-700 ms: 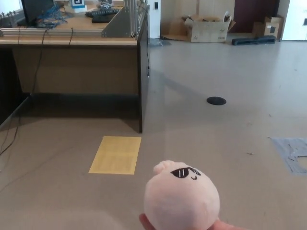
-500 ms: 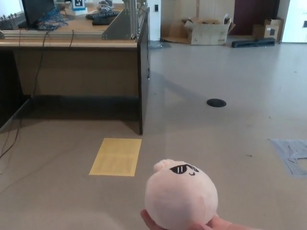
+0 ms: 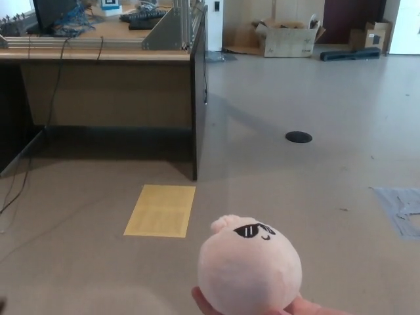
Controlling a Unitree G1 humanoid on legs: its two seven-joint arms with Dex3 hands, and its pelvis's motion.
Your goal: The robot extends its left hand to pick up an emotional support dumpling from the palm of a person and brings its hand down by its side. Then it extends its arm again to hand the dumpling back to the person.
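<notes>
The floor [image 3: 315,197] takes up most of what I can see, a pale grey-beige expanse running back to the far wall. On the left stands a long wooden bench [image 3: 105,85], its top crowded with a dark monitor [image 3: 52,10], a tangle of blue cables [image 3: 69,26], a keyboard [image 3: 144,21] and an aluminium frame [image 3: 172,29]; black cords hang down its front panel.

Against the far wall sits an open cardboard box [image 3: 285,38], flaps splayed outward; what is inside is too far off to tell. A smaller box [image 3: 375,34] stands to its right, contents likewise unreadable, with a long dark object [image 3: 349,54] on the floor between them.

Nearer, a yellow rectangular sheet [image 3: 161,210] lies flat on the floor just in front of the bench's corner. Patches of grey tape [image 3: 400,207] mark the floor at the right edge, and a small round black disc [image 3: 298,136] sits in open floor.

Closest of all, at the bottom, the pink plush dumpling [image 3: 249,268], with a sunglasses face and a little knot on top, rests on a person's palm [image 3: 298,307], of which only fingertips and an edge show beneath it.

Of the robot's hands, only a dark, blurred tip of the left one shows, at the bottom left edge, so whether their fingers are apart or together cannot be told.
</notes>
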